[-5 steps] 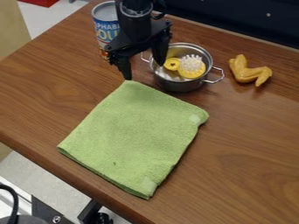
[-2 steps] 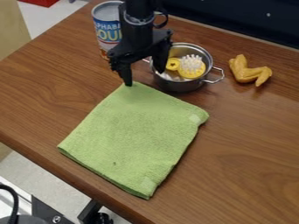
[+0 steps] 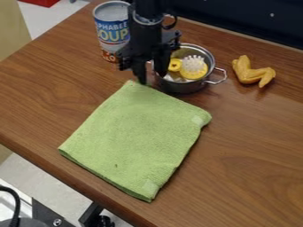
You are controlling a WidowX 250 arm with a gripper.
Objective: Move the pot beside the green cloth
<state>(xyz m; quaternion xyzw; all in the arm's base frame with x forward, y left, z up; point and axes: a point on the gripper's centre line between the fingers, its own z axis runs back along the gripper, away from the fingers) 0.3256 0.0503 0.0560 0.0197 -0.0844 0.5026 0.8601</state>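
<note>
Since your end effector hangs parted by the green cloth's far corner, apparently gripping nothing, you likely have grasp, move and release left; the pot stands near the cloth's far edge, seemingly unmoved as yet.

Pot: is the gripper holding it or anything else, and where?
Nothing held: the gripper is open astride the rim of the pot, with a gap between its fingers.
</note>
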